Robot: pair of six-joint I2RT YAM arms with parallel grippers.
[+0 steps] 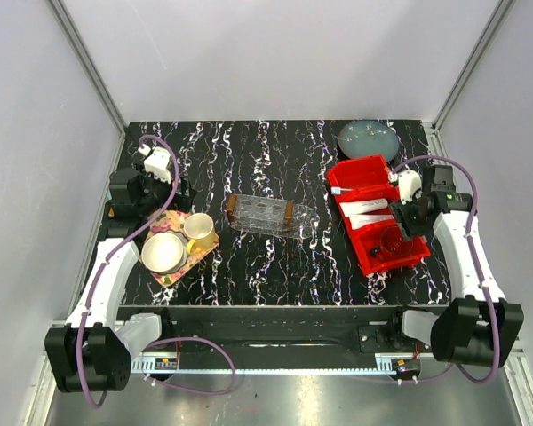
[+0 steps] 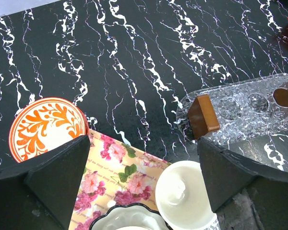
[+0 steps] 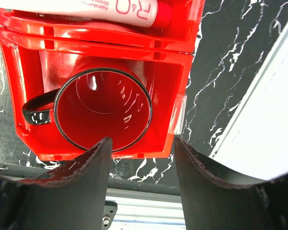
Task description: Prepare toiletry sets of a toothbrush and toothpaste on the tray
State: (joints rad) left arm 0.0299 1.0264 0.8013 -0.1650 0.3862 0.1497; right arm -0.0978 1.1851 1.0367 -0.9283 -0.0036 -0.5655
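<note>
The clear tray (image 1: 262,216) with brown end handles lies empty at the table's middle; its left end shows in the left wrist view (image 2: 240,108). Two white toothpaste tubes (image 1: 369,213) lie in the middle part of the red bin (image 1: 351,169), and one shows in the right wrist view (image 3: 86,7). The slim pale toothbrush (image 1: 346,190) lies in the bin's far part. My left gripper (image 1: 160,197) (image 2: 143,143) is open and empty over the flowery tray. My right gripper (image 1: 400,222) (image 3: 141,148) is open and empty above the bin's near end.
A red cup (image 3: 103,110) stands in the bin's near compartment. The flowery tray (image 2: 110,167) holds a yellow cup (image 2: 187,194) and a bowl (image 1: 163,253). An orange patterned plate (image 2: 48,127) lies at the left. A grey round dish (image 1: 369,138) sits at the back right.
</note>
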